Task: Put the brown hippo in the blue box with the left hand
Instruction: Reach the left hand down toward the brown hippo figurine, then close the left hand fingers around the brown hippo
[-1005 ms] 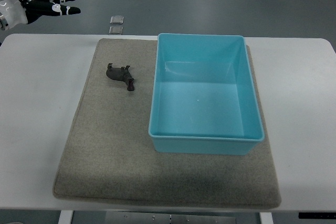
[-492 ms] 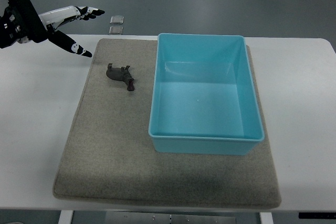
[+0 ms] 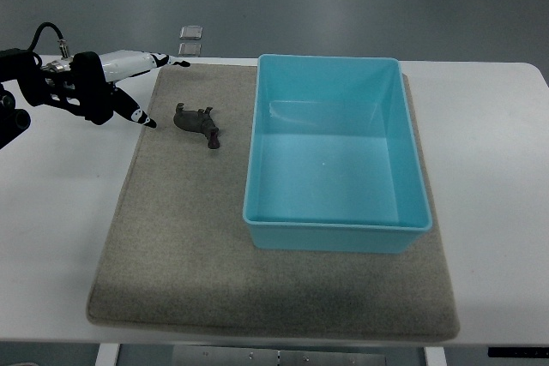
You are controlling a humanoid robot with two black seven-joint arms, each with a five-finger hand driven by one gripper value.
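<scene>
White table [image 3: 60,212]; left hand [image 3: 120,83] spread, empty, near brown hippo [image 3: 197,123].

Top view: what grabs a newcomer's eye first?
The big blue box, empty, on the right half of the grey mat. Then the small brown hippo, alone on the mat left of the box. The left robot hand reaches in from the left with fingers spread, just short of the hippo, not touching it.
</scene>
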